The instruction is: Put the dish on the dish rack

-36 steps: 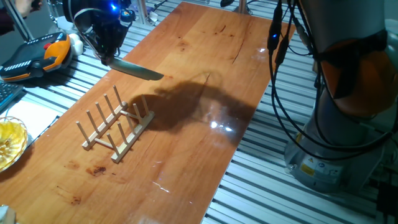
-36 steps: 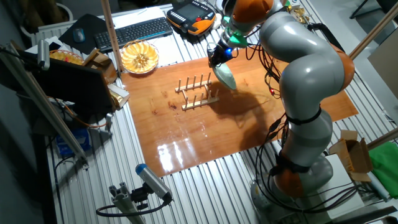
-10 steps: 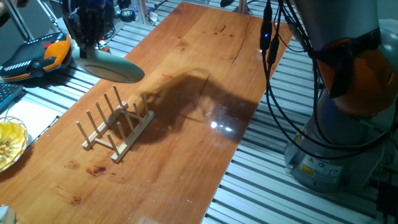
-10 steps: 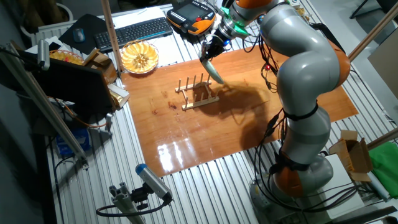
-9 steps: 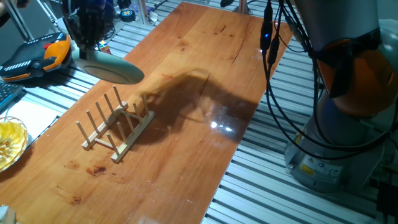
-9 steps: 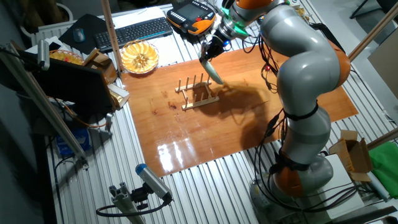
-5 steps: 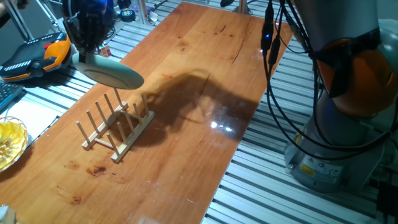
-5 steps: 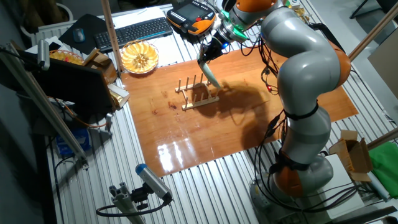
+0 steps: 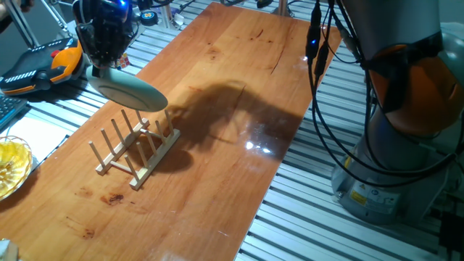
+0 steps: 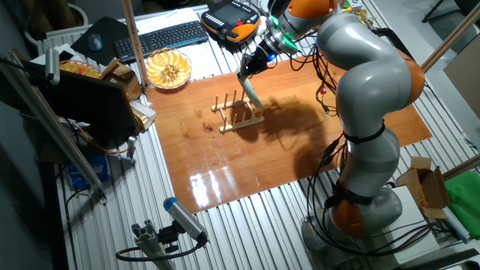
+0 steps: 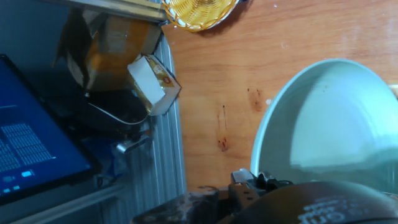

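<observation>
The dish (image 9: 127, 89) is a pale mint-green glossy plate, held tilted in the air just above the far end of the dish rack (image 9: 135, 149). My gripper (image 9: 107, 67) is shut on the dish's upper rim. In the other fixed view the dish (image 10: 252, 92) hangs edge-down from the gripper (image 10: 246, 73), right over the rack's (image 10: 238, 113) pegs. I cannot tell whether it touches a peg. The hand view shows the dish's hollow face (image 11: 336, 124) filling the right side; the rack is hidden behind it.
A yellow translucent bowl (image 9: 10, 167) sits off the table's left end, also seen in the other fixed view (image 10: 168, 69). An orange-black teach pendant (image 9: 40, 64) and a keyboard (image 10: 161, 37) lie behind. A cardboard box (image 11: 154, 84) and the robot base (image 9: 384, 181) flank the table.
The gripper has carried the dish up and toward the rack; the dish now hangs higher and closer to the pegs. The rack has not moved.
</observation>
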Controlling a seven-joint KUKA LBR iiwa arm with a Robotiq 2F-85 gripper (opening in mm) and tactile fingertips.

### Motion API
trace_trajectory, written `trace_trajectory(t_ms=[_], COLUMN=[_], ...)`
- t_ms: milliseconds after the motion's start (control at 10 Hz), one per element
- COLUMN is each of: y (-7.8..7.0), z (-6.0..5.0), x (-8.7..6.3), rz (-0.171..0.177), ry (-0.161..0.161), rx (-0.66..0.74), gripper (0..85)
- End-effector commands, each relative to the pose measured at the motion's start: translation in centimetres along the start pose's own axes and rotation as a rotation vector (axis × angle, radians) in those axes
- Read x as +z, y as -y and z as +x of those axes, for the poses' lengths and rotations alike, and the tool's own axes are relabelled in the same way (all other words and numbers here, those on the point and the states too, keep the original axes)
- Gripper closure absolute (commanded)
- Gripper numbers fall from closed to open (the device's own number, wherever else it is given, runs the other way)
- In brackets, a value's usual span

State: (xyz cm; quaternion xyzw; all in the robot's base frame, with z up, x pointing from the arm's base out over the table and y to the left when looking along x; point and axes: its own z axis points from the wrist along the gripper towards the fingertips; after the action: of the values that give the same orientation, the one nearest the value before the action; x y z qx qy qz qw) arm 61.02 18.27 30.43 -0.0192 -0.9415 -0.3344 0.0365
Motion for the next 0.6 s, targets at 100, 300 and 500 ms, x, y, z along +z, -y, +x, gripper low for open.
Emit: trace_trajectory(t_ms=[100, 300, 500], y=[0.17, 0.41, 0.64], z=[0.0, 0.04, 0.13], x=[0.13, 0.25, 0.39], rz=[-0.021, -0.04, -0.059], ry=[-0.001, 0.004, 0.008], rx=[0.015, 0.03, 0.049], gripper=[84.3, 84.3, 84.3])
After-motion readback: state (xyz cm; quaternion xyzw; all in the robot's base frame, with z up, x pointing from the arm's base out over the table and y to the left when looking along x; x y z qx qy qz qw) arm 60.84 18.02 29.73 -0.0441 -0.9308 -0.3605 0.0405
